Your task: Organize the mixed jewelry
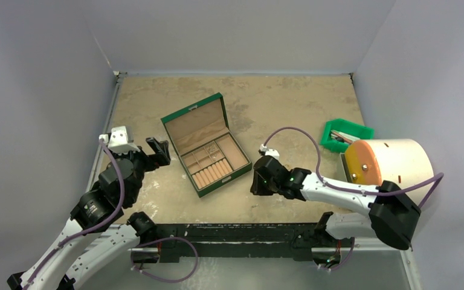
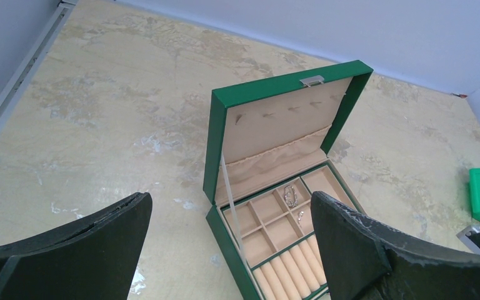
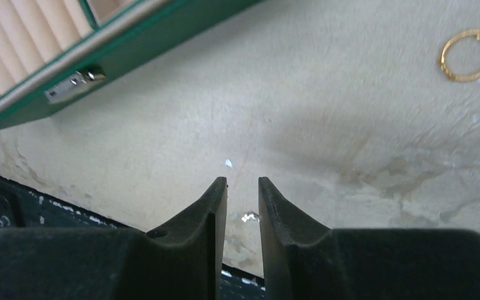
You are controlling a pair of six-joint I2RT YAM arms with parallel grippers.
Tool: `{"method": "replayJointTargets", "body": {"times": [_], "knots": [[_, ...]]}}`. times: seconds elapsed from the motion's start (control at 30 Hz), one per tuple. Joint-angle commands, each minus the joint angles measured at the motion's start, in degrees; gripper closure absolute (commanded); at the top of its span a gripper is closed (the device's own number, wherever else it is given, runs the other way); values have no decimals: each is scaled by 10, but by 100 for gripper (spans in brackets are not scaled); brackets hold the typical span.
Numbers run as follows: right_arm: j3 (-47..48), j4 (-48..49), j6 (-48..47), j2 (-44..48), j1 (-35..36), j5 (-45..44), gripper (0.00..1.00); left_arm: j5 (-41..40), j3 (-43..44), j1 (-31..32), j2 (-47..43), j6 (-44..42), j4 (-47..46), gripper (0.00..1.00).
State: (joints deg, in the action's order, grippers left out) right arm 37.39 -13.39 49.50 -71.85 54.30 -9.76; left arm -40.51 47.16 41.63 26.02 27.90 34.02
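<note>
Currently my left gripper (image 2: 229, 199) stands wide apart and empty, facing the open green box (image 2: 222, 144), where I see small silver pieces (image 2: 289, 195) lying in the square compartments. My right gripper (image 3: 242, 181) hangs near the box's latch (image 3: 75, 85), jaws narrowly apart with a silver speck (image 3: 250, 217) visible through the gap; it lies loose on the table, not pinched. A gold hoop (image 3: 469, 55) lies on the table (image 3: 350, 112) nearby.

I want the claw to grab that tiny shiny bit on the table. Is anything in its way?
Nothing visible. Only bare tan tabletop lies between the right claw and the tiny silver-coloured metal piece ahead of its tips; the green box sits off to one side.
</note>
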Motion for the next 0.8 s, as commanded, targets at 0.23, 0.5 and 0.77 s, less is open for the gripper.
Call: {"method": "replayJointTargets", "body": {"times": [0.23,0.5,0.77], "knots": [[-71,0,78,49,-2,44,72,4,21,-5,4,0,-16,1],[-80,-9,86,53,-2,50,72,6,20,-5,4,0,-16,1],[-88,-17,91,60,-1,54,72,7,21,-5,7,-1,-17,1]]}}
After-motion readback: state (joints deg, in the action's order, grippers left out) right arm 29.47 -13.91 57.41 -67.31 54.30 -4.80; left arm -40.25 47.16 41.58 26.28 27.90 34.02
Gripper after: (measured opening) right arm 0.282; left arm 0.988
